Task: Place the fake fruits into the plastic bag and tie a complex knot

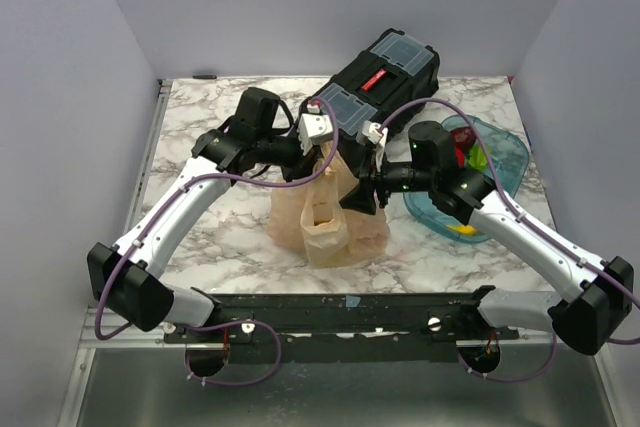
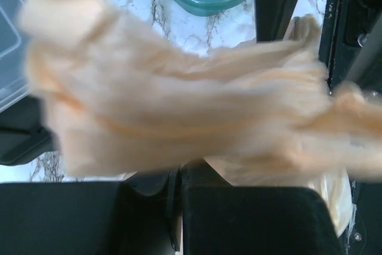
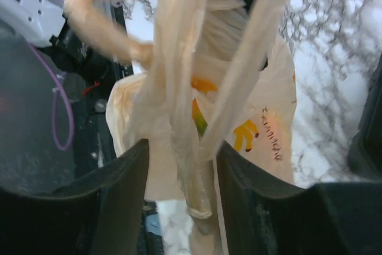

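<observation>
The peach plastic bag [image 1: 325, 215] stands at the table's middle, its handle strips pulled upward. My left gripper [image 1: 318, 133] is shut on one handle strip [image 2: 179, 106], which stretches blurred across the left wrist view above the fingertips [image 2: 179, 174]. My right gripper [image 1: 366, 190] is open, with two handle strips [image 3: 185, 88] hanging between its fingers [image 3: 182, 165]. An orange and green shape [image 3: 200, 108] shows through the bag. Fake fruits, red, green and yellow [image 1: 472, 153], lie in the blue tray [image 1: 510, 152]. No tied knot shows.
The black toolbox [image 1: 385, 72] stands behind the bag at the back. The blue tray sits right of the bag under my right arm; its rim shows in the left wrist view [image 2: 203, 1]. A yellow fruit [image 1: 465, 230] lies at the tray's near edge.
</observation>
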`<act>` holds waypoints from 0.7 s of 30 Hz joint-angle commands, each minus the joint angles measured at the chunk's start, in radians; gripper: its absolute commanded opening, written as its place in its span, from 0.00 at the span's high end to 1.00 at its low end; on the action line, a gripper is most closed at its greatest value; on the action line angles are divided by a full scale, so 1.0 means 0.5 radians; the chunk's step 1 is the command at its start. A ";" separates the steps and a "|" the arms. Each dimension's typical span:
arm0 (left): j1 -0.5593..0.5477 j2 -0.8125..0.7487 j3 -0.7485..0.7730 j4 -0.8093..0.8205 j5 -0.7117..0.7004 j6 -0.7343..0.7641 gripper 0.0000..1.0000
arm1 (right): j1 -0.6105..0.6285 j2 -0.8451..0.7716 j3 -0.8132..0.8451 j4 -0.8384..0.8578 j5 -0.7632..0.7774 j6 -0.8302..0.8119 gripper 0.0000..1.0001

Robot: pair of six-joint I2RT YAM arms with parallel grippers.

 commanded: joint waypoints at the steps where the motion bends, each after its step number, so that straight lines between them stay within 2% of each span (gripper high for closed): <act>1: -0.008 -0.032 0.046 -0.007 -0.035 0.015 1.00 | 0.005 -0.079 0.034 -0.120 -0.152 -0.136 0.41; 4: -0.008 -0.063 0.023 0.010 0.068 0.044 1.00 | 0.005 -0.016 0.061 -0.099 -0.159 -0.112 0.36; 8: -0.008 -0.110 0.004 -0.002 0.208 0.104 1.00 | 0.005 0.058 0.053 0.069 -0.129 -0.001 0.39; 10: -0.008 -0.143 -0.016 -0.024 0.214 0.143 1.00 | 0.005 0.081 0.037 0.129 -0.061 0.037 0.47; 13: -0.007 -0.213 -0.049 -0.085 0.219 0.226 1.00 | 0.005 0.096 0.004 0.177 0.115 0.167 0.74; 16: -0.008 -0.307 -0.089 -0.110 0.221 0.242 1.00 | 0.004 0.089 -0.040 0.228 0.198 0.195 0.95; 19: -0.014 -0.339 -0.094 0.009 0.176 0.008 0.99 | 0.005 0.102 -0.054 0.257 0.186 0.200 0.99; 21: -0.018 -0.316 -0.065 0.043 0.178 -0.093 0.93 | 0.005 0.119 -0.051 0.263 0.148 0.195 0.99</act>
